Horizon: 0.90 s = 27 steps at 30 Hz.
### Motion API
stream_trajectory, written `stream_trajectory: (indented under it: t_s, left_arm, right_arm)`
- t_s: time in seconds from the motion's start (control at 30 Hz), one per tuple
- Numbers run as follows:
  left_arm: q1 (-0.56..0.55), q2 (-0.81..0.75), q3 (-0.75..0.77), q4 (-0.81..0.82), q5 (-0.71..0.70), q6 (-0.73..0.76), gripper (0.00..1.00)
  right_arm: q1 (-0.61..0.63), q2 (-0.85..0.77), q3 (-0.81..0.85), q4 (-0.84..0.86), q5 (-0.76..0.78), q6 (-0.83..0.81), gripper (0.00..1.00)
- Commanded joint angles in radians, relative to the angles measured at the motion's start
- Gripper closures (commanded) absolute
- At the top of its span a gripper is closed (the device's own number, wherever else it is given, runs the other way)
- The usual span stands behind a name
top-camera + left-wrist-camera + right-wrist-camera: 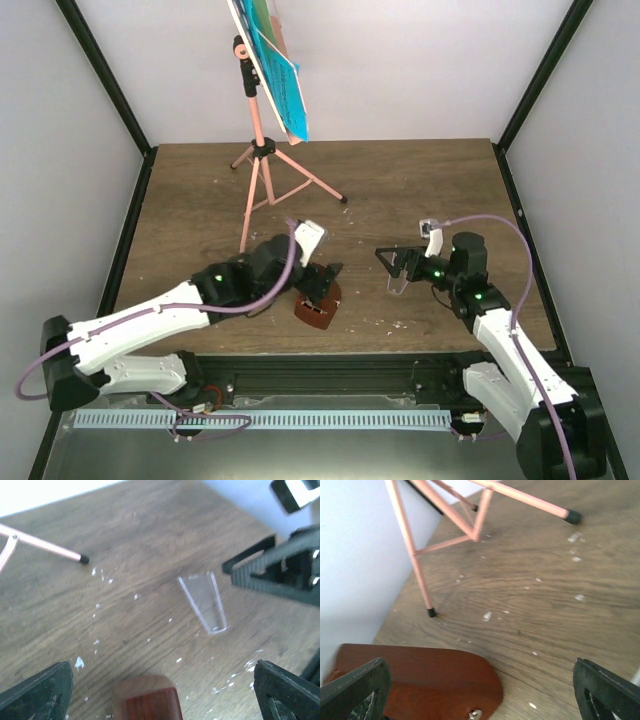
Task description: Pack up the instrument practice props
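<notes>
- Near the front middle of the counter, found the reddish-brown metronome just below the left end effector, with jaws spread wide to either side and touching nothing.
- Just beside it, toward the right arm, spotted the clear plastic cover lying flat on the wood, apart from the metronome.
- Noted the right end effector hovering near, likewise gaping and empty.
- Judged the step in hand to be fitting the cover over the metronome.
- Best done by pinching the cover across its long straight edges, lifting it clear and turning its wider mouth toward the metronome's narrow top, while steadying the base with the other arm to prevent skidding.
- Read the cover's long axis as running away from the left wrist camera, narrow end nearer, wide end farther.
- Took the metronome's long axis, seen from overhead, as slanting from near-left to far-right; could not tell whether upright or tipped.
- Noted at the back the pink tripod music stand, with blue pages on its desk.
</notes>
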Motion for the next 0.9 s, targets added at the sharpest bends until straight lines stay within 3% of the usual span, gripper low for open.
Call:
stream_trajectory:
  t_s: [0.0,0.07,0.17,0.33,0.5,0.63,0.87]
  left_arm:
    - [0.115,-0.081,0.102,-0.048,0.172,0.039,0.00]
    - [0.196,-0.112,0.118,-0.096,0.260,0.070,0.00]
    - [0.294,-0.169,0.104,-0.145,0.247,0.156,0.00]
    - [0.636,-0.270,0.023,-0.118,0.361,0.148,0.00]
    - [0.867,-0.340,-0.061,-0.060,0.374,0.155,0.00]
    - [0.875,-0.344,-0.132,-0.031,0.187,0.172,0.00]
    - [0.877,-0.358,-0.162,-0.036,0.174,0.174,0.00]
  right_arm:
    - [0.053,-0.046,0.066,0.087,-0.104,-0.055,0.00]
    - [0.085,-0.061,0.065,0.136,-0.133,-0.073,0.00]
    - [0.155,-0.088,0.072,0.176,-0.113,-0.113,0.00]
    - [0.319,-0.125,0.087,0.200,0.009,-0.191,0.00]
    - [0.448,-0.081,0.143,0.188,0.152,-0.233,0.00]
    - [0.523,-0.019,0.158,0.228,0.196,-0.257,0.00]
    - [0.631,0.092,0.100,0.421,0.247,-0.260,0.00]
